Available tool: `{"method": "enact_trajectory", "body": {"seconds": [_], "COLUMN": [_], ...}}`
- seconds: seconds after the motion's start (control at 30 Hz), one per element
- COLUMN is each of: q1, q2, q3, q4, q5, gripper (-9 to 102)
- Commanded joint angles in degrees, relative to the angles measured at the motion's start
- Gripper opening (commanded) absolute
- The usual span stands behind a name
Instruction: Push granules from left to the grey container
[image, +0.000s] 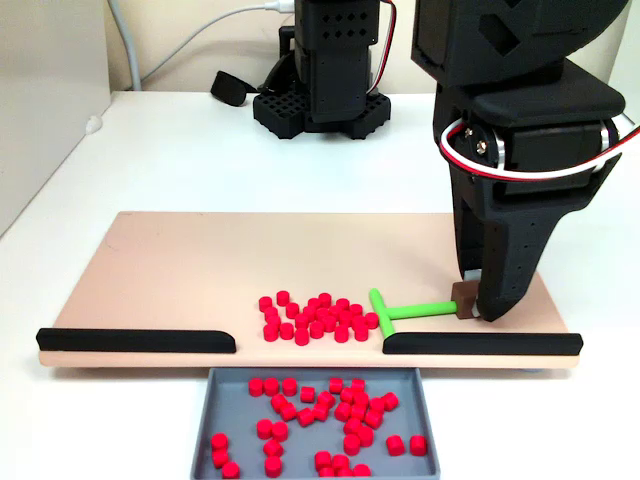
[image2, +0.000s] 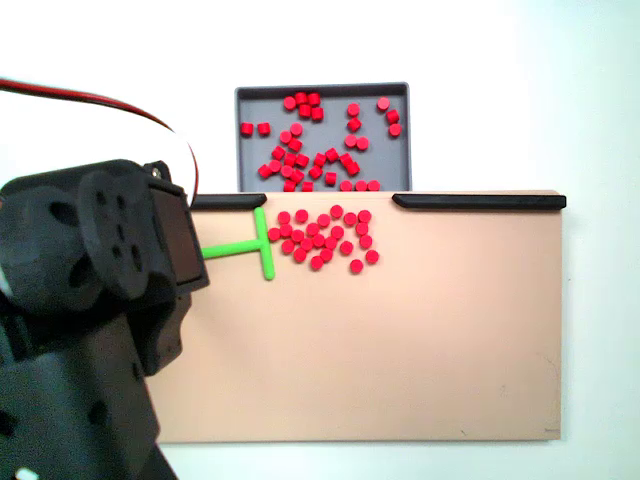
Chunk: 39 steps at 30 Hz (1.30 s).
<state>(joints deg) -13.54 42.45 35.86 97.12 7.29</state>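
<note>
My gripper (image: 478, 306) grasps the green stick (image: 405, 310); a crooked push could scatter granules (image: 315, 318) past the grey container (image: 205, 420).

This looks like a lab or hobby robotics bench rather than a home room. A plain white desk (image: 80, 170) carries a black 3D-printed robot arm (image: 520, 150) with exposed red and white servo wires (image: 545, 172), a second black arm base (image: 320, 105) behind it, and a grey cable (image: 180, 52) trailing along a bare pale wall (image: 200, 25).
</note>
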Motion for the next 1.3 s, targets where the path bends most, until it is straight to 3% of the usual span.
{"method": "enact_trajectory", "body": {"seconds": [0.0, 1.27], "q1": [1.0, 2.5], "q2": [0.0, -0.8], "q3": [-1.6, -1.6], "q4": [-0.3, -0.2], "q5": [-0.8, -6.1], "gripper": [0, 0]}}
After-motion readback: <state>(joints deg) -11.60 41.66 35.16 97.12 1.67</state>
